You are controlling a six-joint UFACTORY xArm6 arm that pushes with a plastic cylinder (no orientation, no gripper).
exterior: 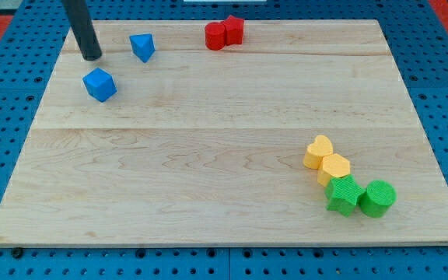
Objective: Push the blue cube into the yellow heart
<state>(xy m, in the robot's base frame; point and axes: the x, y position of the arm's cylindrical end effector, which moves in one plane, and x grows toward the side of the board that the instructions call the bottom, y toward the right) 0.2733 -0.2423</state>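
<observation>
my tip (91, 57) rests far left on the surface (208, 155), just beyond the blue cube (99, 84), rod cut off at the top edge, no fingers fitted; yellow heart (317, 152) sits well apart, near right, touching a yellow block (334, 168) of unclear shape.

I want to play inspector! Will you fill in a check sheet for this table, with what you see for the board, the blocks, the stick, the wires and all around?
Surface: pale wooden board, flat, made of joined planks.
Job's things: blue cube near the view's top left; yellow heart at the lower right, far from the cube.
Clutter: blue triangular block; two red blocks touching at the top edge; yellow hexagon against the heart; green star and green cylinder just below.
Grippers: none; my tip sits just above the blue cube, slightly left, not touching it.
Cables: nothing seen.
Surroundings: blue pegboard around the board.
</observation>
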